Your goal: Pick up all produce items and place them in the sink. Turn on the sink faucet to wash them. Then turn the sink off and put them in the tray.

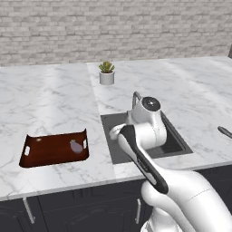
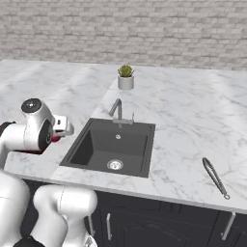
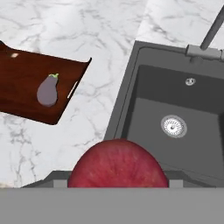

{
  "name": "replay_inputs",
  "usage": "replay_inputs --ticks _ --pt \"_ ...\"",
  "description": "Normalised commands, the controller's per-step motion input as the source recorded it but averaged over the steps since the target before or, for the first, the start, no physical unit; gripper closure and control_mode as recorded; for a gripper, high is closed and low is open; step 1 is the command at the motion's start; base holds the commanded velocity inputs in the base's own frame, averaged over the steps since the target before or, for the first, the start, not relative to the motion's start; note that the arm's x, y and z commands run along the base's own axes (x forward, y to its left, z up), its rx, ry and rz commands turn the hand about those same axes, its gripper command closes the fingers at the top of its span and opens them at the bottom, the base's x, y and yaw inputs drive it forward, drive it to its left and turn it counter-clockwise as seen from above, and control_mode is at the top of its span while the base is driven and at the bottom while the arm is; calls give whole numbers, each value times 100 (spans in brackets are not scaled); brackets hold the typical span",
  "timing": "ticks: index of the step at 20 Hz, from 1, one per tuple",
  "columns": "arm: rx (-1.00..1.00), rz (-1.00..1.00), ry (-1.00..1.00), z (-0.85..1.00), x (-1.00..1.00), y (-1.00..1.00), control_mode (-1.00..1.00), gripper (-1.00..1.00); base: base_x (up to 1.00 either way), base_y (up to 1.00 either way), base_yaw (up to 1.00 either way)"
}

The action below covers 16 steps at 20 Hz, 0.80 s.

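A round red fruit (image 3: pixel 118 164) sits at the bottom of the hand view with my gripper (image 3: pixel 118 180) shut on it. It hangs above the marble counter just left of the dark grey sink (image 3: pixel 175 109); a sliver of red (image 2: pixel 55 139) shows under my hand in the right base view. The purple vegetable with a green tip (image 3: pixel 47 91) lies in the reddish-brown tray (image 3: pixel 22 78), at its right end (image 1: pixel 76 146). The grey gooseneck faucet (image 2: pixel 116 108) stands behind the basin (image 2: pixel 113 144), whose silver drain is bare.
A potted succulent (image 2: pixel 126 76) stands at the back of the counter behind the faucet. A slim dark utensil (image 2: pixel 215 177) lies on the counter right of the sink. The tray (image 1: pixel 50 149) rests near the counter's front edge, left of the basin (image 1: pixel 176 142).
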Motion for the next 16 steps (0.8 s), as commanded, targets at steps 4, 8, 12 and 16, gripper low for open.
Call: replay_inputs --ticks 4,8,12,16 --pt "-2 9 5 -8 16 80 -100 100 0 0 0" --pt "-4 4 11 -1 16 83 -100 100 0 0 0" --pt "-2 2 13 0 25 80 -100 100 0 0 0" --pt "-1 3 11 -7 28 75 -100 100 0 0 0"
